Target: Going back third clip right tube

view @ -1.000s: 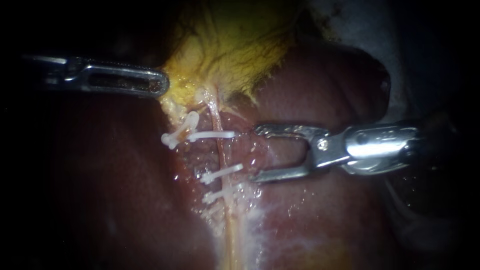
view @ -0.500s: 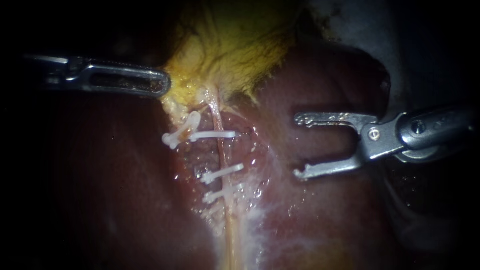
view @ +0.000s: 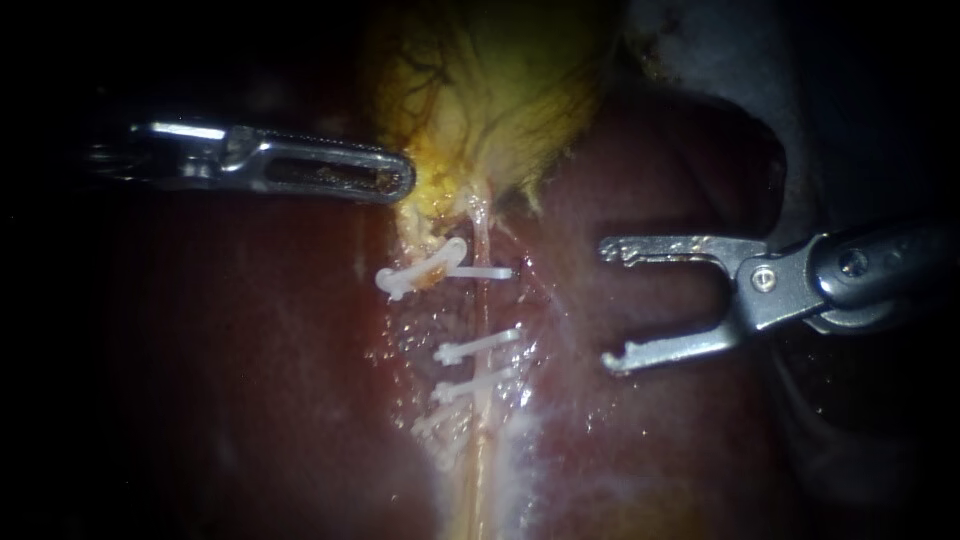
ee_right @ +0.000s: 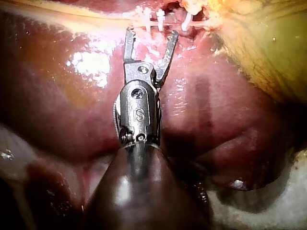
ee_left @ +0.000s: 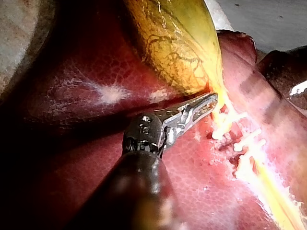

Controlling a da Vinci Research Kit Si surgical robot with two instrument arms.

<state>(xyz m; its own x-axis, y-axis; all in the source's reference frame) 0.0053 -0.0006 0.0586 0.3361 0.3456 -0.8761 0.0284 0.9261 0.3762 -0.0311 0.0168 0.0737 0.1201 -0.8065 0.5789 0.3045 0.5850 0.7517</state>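
1. Right instrument [view: 608, 305]: the jaws stand wide apart with a clear gap between them. They hold nothing.
2. The right tube [view: 484, 305] is a thin pale line running across ahead of the open jaw tips. It is near them but not touching. A strip of wet liver [view: 560, 300] lies between the tips and the tube.
3. Three white clips [view: 478, 345] cross the right tube, one after another along its length. All three sit ahead of the right instrument's tips, and neither jaw touches a clip.
4. A slanted clip [view: 418, 272] lies just beyond the tube, on the side away from the right instrument.
5. Left instrument [view: 400, 180]: the jaws lie closed on the narrow yellow end of the gallbladder [view: 490, 90]. This instrument is on the far side of the tube, well apart from the right instrument.
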